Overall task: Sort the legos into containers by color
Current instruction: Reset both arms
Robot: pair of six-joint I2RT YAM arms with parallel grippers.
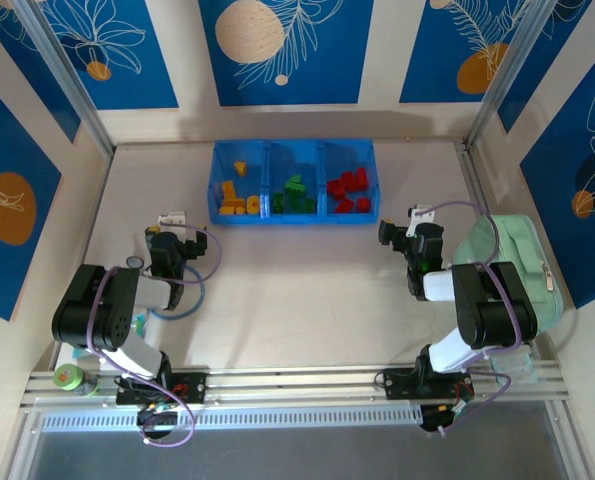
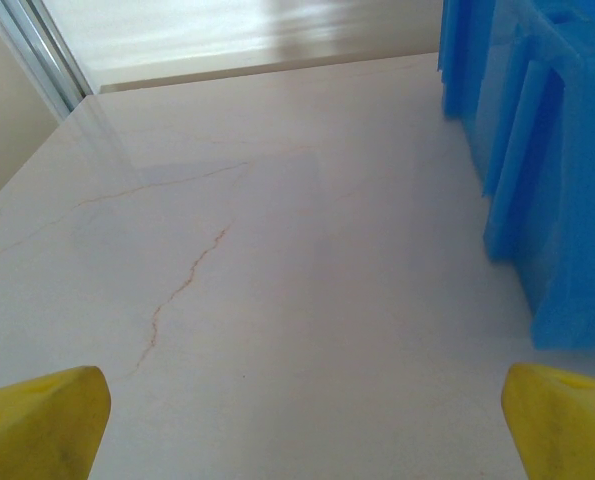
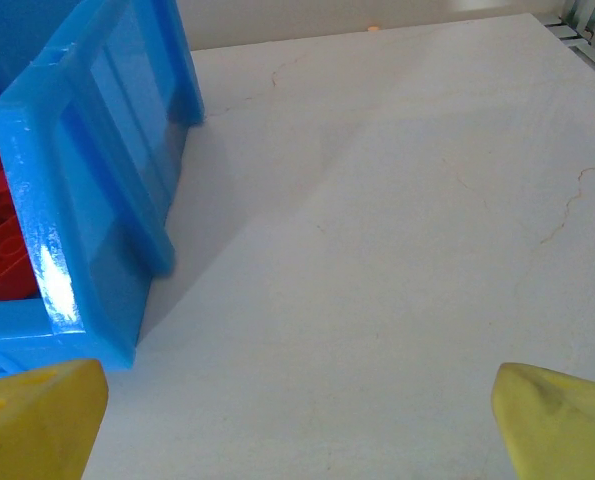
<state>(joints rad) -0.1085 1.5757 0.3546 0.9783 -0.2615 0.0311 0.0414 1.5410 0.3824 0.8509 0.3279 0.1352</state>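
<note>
Facing blue leaf-print walls (image 1: 287, 50) | cream veined table (image 1: 297, 290) | tray (image 1: 295, 220) at far edge | both jaws apart

top: over pale table (image 1: 297, 300), facing down | left wrist: low, near left end of translucent blue plastic tray (image 2: 552, 200) | right wrist: low, near its right end

Work cell, overhead and close views: pale stone-patterned tabletop (image 1: 307, 300) crossed by thin brown veins (image 2: 182, 285); cream walls carrying blue panels (image 1: 287, 50) with white leaf outlines and orange or beige discs; slanting aluminium posts (image 1: 62, 75) at the far corners; aluminium rails (image 1: 297, 378) along the near edge; soft, diffuse light, faint shadows.
</note>
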